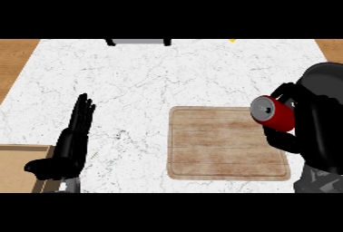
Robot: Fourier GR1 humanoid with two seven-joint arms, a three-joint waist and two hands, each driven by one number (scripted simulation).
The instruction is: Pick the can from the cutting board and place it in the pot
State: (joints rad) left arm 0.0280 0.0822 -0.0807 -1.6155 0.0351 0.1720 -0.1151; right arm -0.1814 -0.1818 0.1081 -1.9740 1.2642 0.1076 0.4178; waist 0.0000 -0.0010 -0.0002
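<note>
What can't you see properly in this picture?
- Pot: a dark rounded shape sits behind the right robot hand in the head view, cut off by the right edge; I cannot tell whether it is the pot.
- Can: its far side is hidden by the fingers curled round it.
- Grey object: cut off at the top.
- Wooden thing: cut off at lower left, partly behind the left robot hand.

Light bright and even over the white marble counter (167, 72), left to right, near to far. Cutting board (227, 142) lit flat, with only a thin darker line along its near edge. On the can (273, 113) in my right hand (282, 138), the silver top catches light and the red side shades darker low down. My left hand (70, 145) reads near-solid black.
</note>
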